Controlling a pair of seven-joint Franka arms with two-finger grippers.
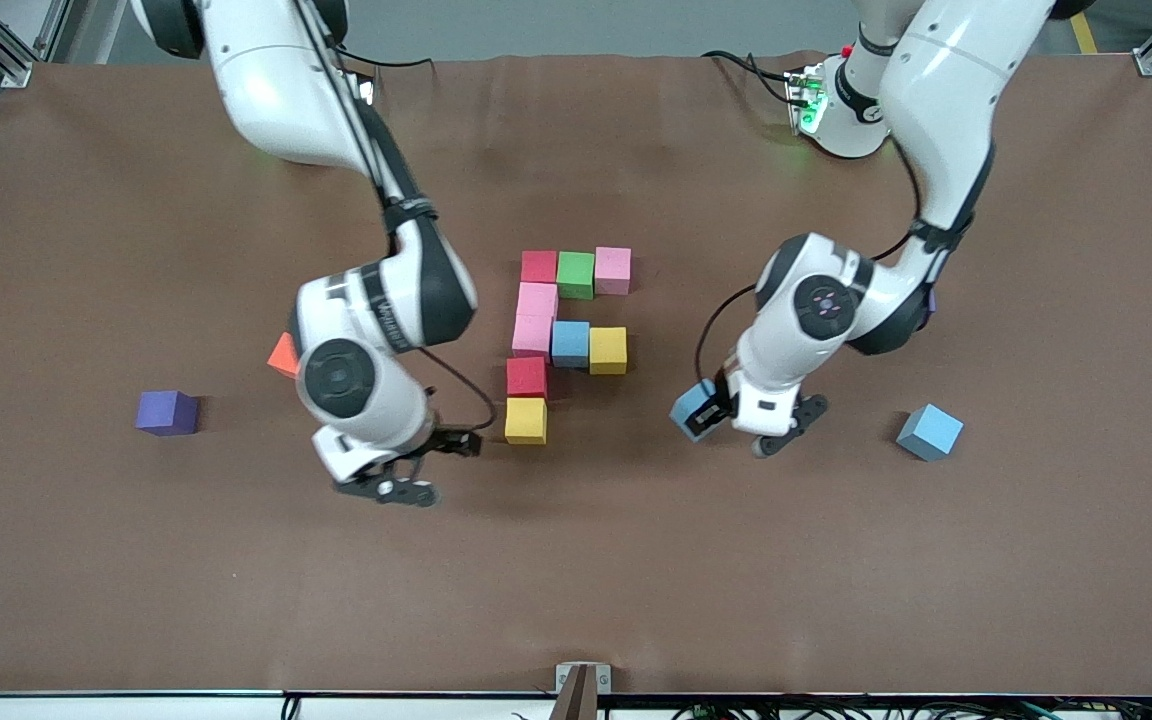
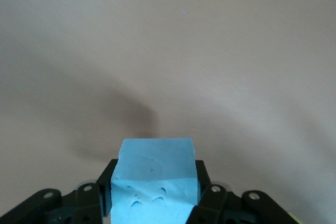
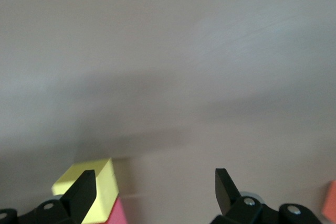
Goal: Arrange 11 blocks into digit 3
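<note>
Brown table (image 1: 86, 560), left hand (image 2: 155, 195) grasping blue cube (image 2: 155, 174), right hand (image 3: 155, 187) released beside yellow cube (image 1: 526, 420).

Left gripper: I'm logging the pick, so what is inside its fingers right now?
The left gripper is shut on a light blue cube above the bare brown table. The faces pressed against its fingers are covered.
</note>
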